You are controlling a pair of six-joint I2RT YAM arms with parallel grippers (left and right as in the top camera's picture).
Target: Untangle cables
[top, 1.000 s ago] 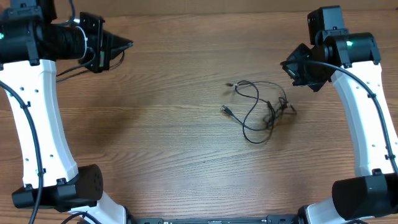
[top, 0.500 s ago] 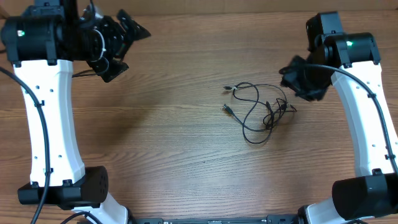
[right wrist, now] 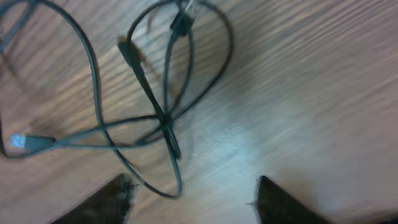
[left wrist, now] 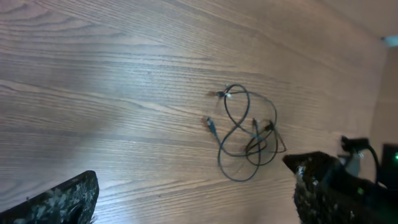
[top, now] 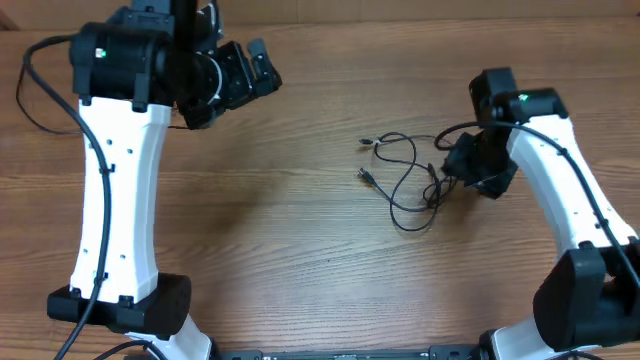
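Overhead view, cables in loose tangle, two plugs pointing left

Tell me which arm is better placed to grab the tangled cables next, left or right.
Right, most likely. The right claw hangs open just beside the cables, close to their knot. The left claw is open too, but well away across the table.

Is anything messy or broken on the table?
Yes, a little messy. The cables lie in a tangle of crossed loops on the table, close to the open right gripper. They look looped through each other instead of lying apart. Nothing looks broken or spilled.
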